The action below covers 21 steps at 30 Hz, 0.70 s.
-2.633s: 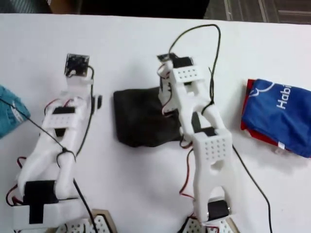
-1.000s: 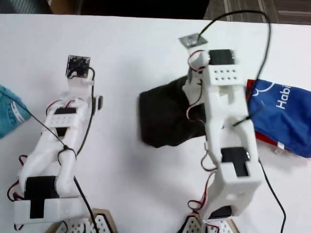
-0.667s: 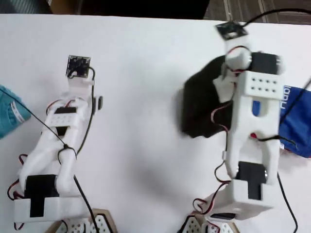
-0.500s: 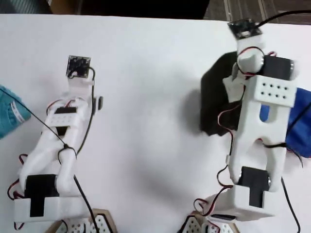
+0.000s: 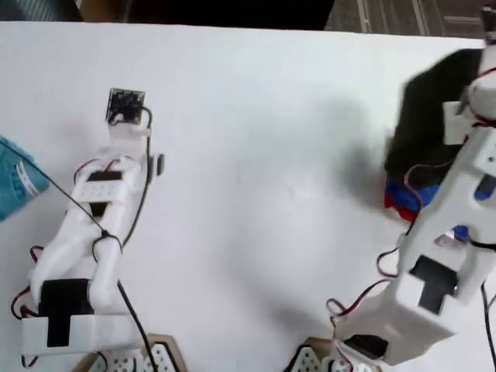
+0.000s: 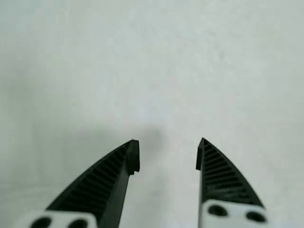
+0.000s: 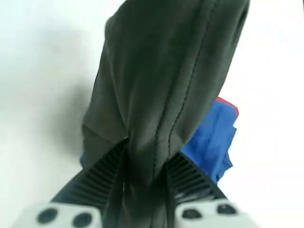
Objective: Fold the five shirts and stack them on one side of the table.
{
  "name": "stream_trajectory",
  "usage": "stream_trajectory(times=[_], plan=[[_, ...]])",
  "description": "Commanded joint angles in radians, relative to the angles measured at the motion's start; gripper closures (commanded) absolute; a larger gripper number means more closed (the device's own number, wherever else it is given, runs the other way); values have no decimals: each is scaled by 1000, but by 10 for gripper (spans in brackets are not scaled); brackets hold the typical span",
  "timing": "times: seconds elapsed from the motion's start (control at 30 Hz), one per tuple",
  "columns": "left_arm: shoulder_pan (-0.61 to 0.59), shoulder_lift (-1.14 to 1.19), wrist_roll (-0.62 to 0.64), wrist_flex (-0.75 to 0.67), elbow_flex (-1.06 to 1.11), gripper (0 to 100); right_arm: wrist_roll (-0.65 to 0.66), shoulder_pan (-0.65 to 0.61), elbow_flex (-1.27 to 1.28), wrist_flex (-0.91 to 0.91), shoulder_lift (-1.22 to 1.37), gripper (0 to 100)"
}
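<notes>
1. Step in hand, as I read it: stacking. The right gripper (image 7: pixel 145 175) is clamped on a bunched fold of the black shirt (image 7: pixel 166 85), with cloth pinched tight between the two fingers.
2. The black shirt hangs from that grip at the far right of the table (image 5: pixel 256 116), directly over the blue shirt (image 7: pixel 211 137). I can't tell whether its lower edge touches the blue one.
3. The blue shirt lies on a red shirt (image 7: pixel 229 107), and only a thin red edge peeks out beside it. So the stack sits on the right side, and the black one would be third on it.
4. The left gripper (image 6: pixel 166 154) has its fingers apart with nothing between them, over bare tabletop. The left arm (image 5: pixel 93 209) sits on the left side, well apart from the stack.
5. A teal garment (image 5: pixel 15 182) lies at the table's left edge. My guess is that it is waiting its turn.
6. The next move calls for:
   - bringing the black shirt down square over the blue one
   - laying it flat rather than dropping it
   - parting the fingers only once the cloth is resting
7. Watch point: the shirt is held by one gathered fold, so it may slump or unfold on release. Pulling the fingers out sideways could also drag the pile askew, so a straight lift out looks safer.
</notes>
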Motion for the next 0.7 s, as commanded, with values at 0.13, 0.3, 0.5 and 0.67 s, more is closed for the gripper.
stream_trajectory(times=[0.13,0.3,0.5,0.67], plan=[[12,-3,5,-17,-38,779,71,150,-89,-51,205,978],[12,-3,5,-17,-38,779,127,228,-132,-77,318,978],[14,-3,5,-17,-39,779,183,286,-153,-90,426,978],[14,-2,5,-17,-39,779,178,308,-209,-91,458,885]])
